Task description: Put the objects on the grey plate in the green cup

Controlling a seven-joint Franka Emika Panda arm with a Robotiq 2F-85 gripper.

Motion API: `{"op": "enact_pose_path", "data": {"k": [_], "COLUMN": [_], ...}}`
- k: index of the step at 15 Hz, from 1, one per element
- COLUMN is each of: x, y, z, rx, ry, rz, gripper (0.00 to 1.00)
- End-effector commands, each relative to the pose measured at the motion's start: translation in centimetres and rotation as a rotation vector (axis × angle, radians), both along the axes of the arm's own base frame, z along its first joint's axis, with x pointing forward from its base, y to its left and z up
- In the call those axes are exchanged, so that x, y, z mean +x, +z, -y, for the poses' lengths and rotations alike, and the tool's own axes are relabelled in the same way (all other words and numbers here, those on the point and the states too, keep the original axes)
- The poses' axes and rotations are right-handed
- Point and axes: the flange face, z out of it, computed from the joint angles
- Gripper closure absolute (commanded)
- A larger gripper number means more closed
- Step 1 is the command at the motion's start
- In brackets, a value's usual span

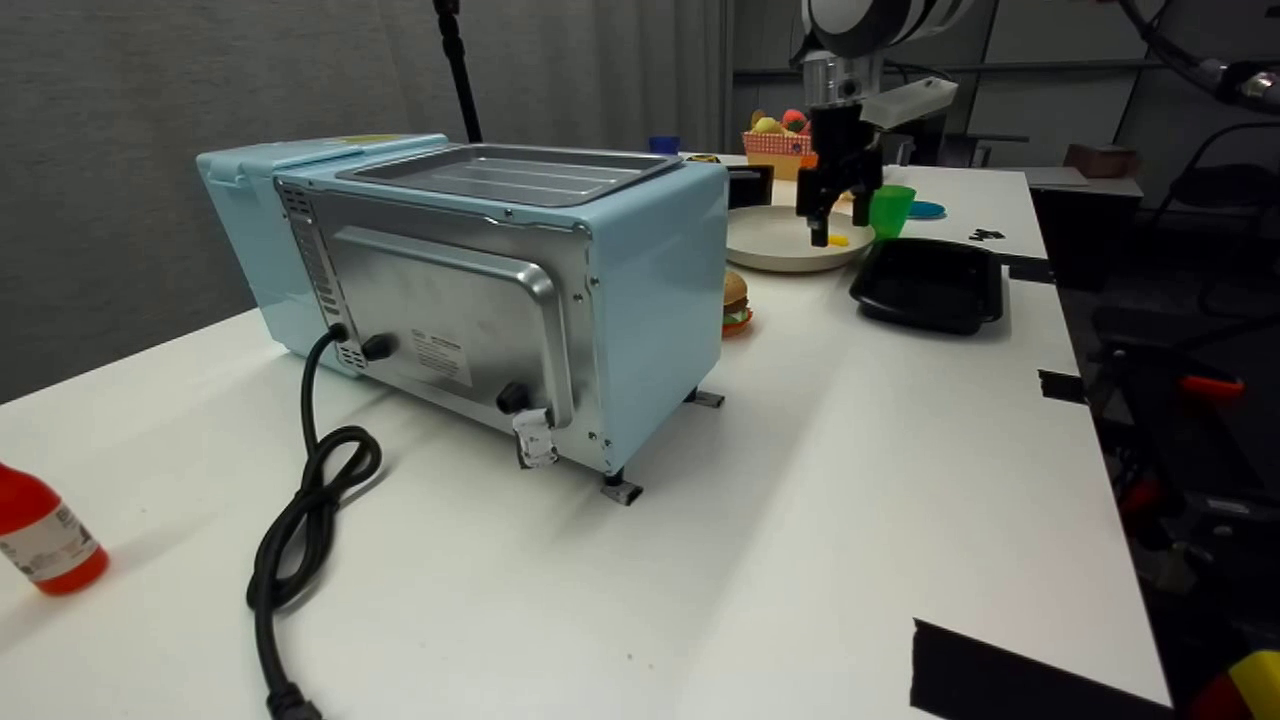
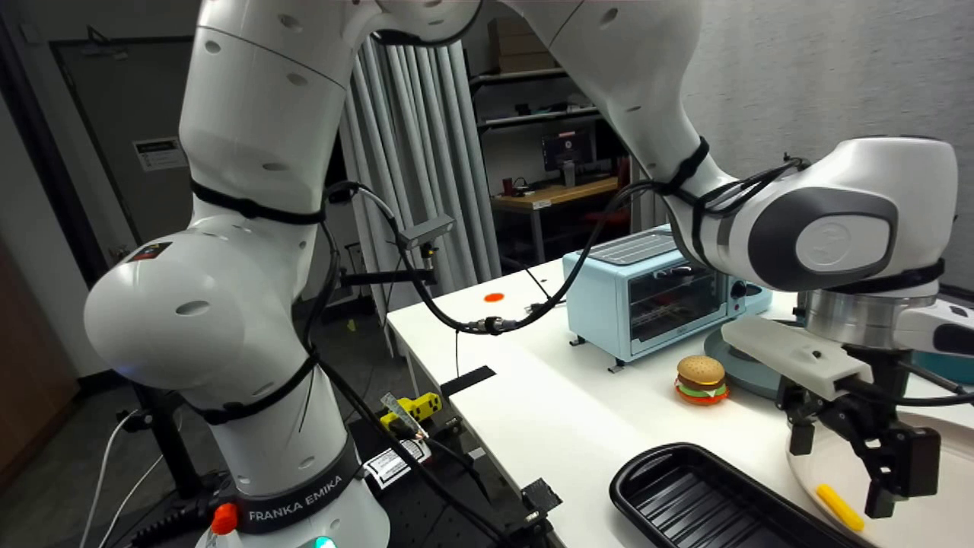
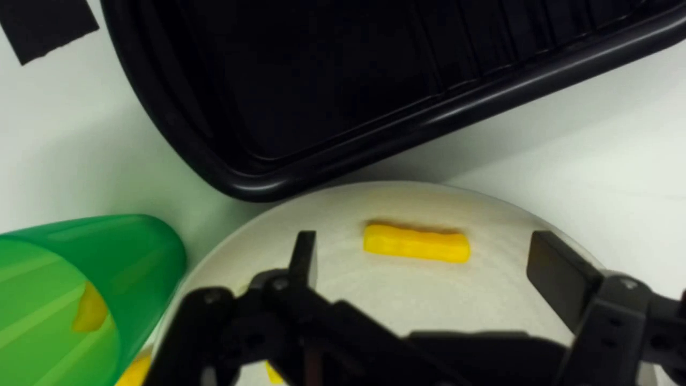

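Observation:
The pale grey plate (image 1: 775, 250) holds a yellow stick (image 3: 417, 244) near its rim; the stick also shows in an exterior view (image 2: 839, 508). My gripper (image 3: 423, 236) is open above the plate, its fingers on either side of the stick's two ends, apart from it. Another yellow piece (image 3: 273, 373) on the plate is mostly hidden behind the gripper. The green cup (image 3: 147, 268) stands against the plate's edge; a yellow-orange piece (image 3: 90, 311) shows inside it. A further yellow piece (image 3: 135, 371) shows beside the cup, partly hidden. The cup also shows in an exterior view (image 1: 892, 212).
A black shallow dish (image 1: 930, 285) lies right beside the plate. A toy burger (image 2: 701, 380) and the light-blue toaster oven (image 2: 647, 289) stand near the plate. A basket of toy fruit (image 1: 778, 145) and a blue disc (image 1: 927, 210) are behind. A red bottle (image 1: 50, 535) lies far off.

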Motion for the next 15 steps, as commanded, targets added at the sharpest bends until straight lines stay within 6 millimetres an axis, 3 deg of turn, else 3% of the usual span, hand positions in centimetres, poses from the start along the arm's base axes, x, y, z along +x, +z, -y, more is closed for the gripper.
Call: {"op": "enact_pose_path", "data": {"k": [1, 9, 15], "x": [0.9, 1.8, 1.1], "y": [-0.6, -1.4, -2.5], "z": [0.0, 0.9, 1.3], "rx": [0.036, 0.032, 0.031], "ry": [0.005, -0.012, -0.015], "rz": [0.000, 0.005, -0.015], "gripper": [0.00, 0.00, 0.00]}}
